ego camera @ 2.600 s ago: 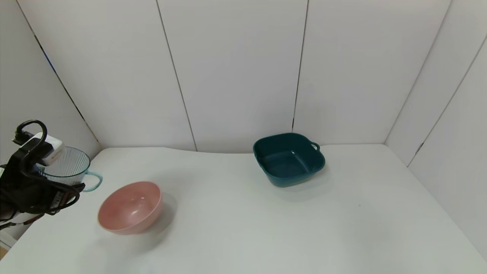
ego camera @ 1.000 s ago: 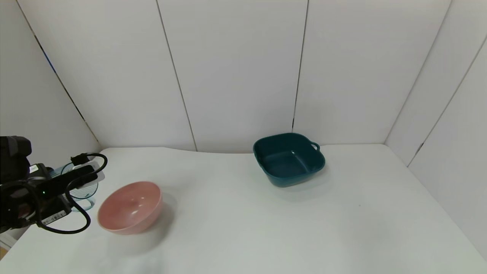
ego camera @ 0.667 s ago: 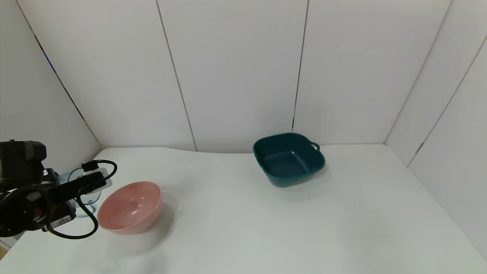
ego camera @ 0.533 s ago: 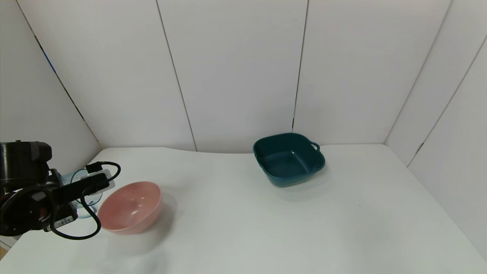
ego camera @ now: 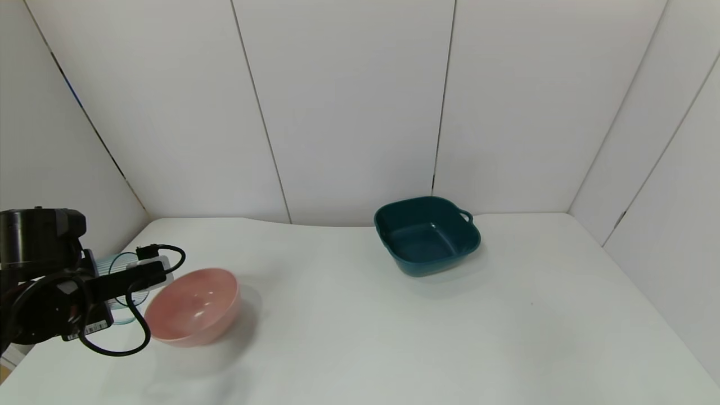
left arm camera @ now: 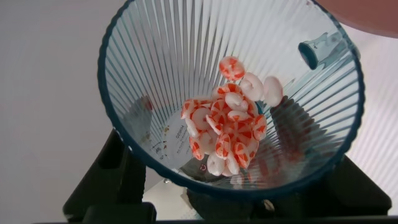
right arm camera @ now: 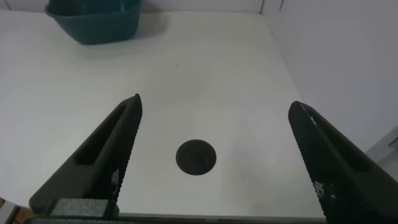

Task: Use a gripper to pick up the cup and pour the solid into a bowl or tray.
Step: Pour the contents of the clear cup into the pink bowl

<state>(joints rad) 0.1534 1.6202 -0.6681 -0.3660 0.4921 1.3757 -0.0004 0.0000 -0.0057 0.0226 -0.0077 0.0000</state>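
My left gripper [ego camera: 115, 284] is shut on the pale-blue ribbed cup [ego camera: 111, 263] at the table's left edge, right beside the pink bowl [ego camera: 194, 306]. The wrist and cables hide most of the cup in the head view. In the left wrist view the cup [left arm camera: 155, 81] fills the picture and is tipped. The red and white solid [left arm camera: 227, 134] lies piled inside it, toward its handle [left arm camera: 320, 48]. A bit of the pink bowl [left arm camera: 373, 12] shows past the rim. My right gripper [right arm camera: 214, 101] is open and empty over the table's right part.
A dark teal square tray [ego camera: 426, 235] stands at the back middle of the white table [ego camera: 394, 337]; it also shows in the right wrist view [right arm camera: 93, 18]. A round black spot [right arm camera: 196, 157] lies on the table under the right gripper. White walls close in the table.
My left arm has carried the cup to the right, up to the pink bowl's left side, and tipped it partway. The bowl and tray have not moved.
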